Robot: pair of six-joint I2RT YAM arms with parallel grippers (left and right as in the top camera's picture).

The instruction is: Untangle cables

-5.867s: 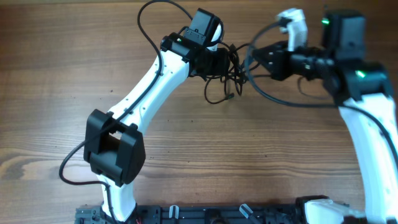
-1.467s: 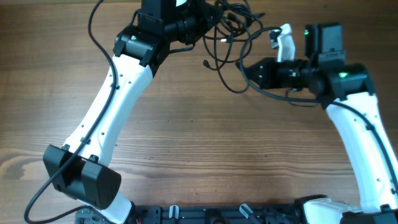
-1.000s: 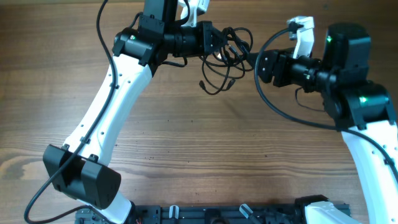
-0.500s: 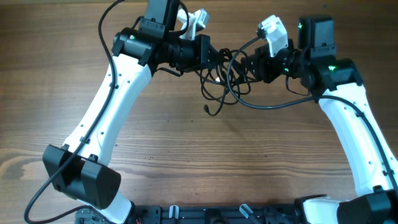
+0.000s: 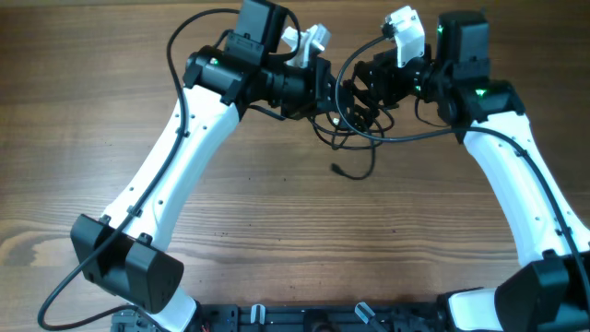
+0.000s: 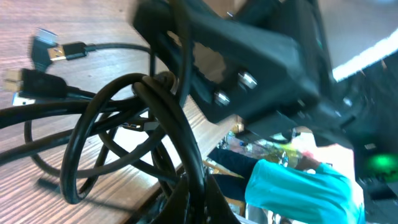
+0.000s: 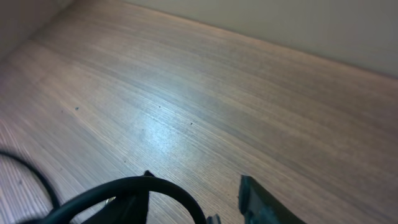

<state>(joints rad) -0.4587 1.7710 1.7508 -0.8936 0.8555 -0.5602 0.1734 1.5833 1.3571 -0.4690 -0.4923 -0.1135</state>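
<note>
Above the table (image 5: 111, 74), we see the cables (image 5: 353, 115) clamped in the left gripper (image 5: 329, 89), the right gripper (image 5: 367, 81) spread open just beside them

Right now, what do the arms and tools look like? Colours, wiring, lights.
Both arms: white shells, black joint housings. Left arm carries a thick black cable; right arm shows green LEDs. Left tool and right tool are black, with white wrist modules.

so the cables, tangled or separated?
Tangled: the cables loop through each other in one clump; the left wrist view shows the crossings.
</note>
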